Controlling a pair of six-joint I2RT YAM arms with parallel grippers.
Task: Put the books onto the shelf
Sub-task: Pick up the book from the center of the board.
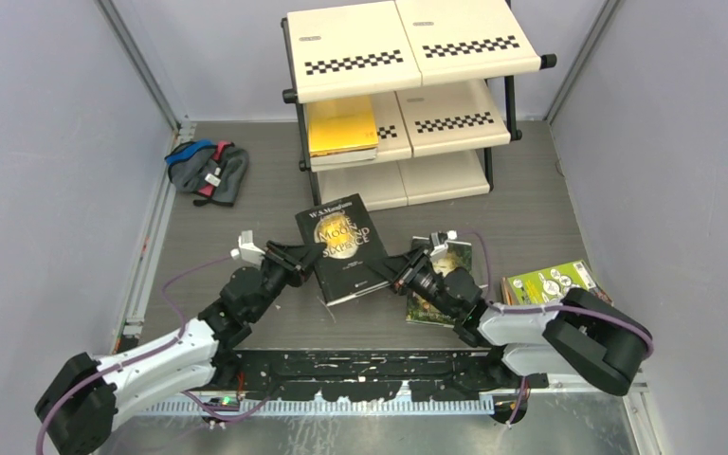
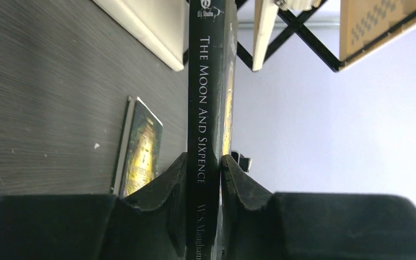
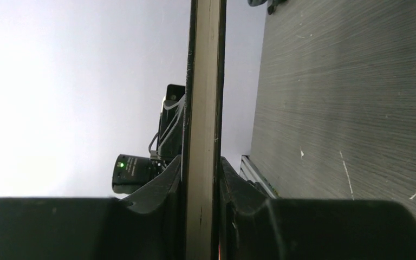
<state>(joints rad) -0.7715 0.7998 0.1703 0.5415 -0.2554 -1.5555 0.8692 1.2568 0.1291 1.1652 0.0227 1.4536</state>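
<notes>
The black "Moon and Sixpence" book [image 1: 343, 248] is lifted over the table in front of the shelf [image 1: 408, 57], tilted and held from both sides. My left gripper [image 1: 310, 257] is shut on its spine side; in the left wrist view the fingers [image 2: 205, 160] clamp the lettered spine [image 2: 206, 81]. On the opposite side my right gripper [image 1: 402, 270] is shut on the page edge [image 3: 205, 81], both pads [image 3: 201, 160] pressing the covers. A yellow book [image 1: 341, 128] lies on the shelf's middle tier. A dark green-gold book [image 1: 441, 284] and a lime green book [image 1: 550, 282] lie on the table.
A grey-blue cloth bundle [image 1: 209, 171] lies at the far left by the wall. The dark green-gold book [image 2: 141, 146] sits just below the right forearm. Walls close in the table on both sides, and a black rail [image 1: 360, 365] runs along the near edge.
</notes>
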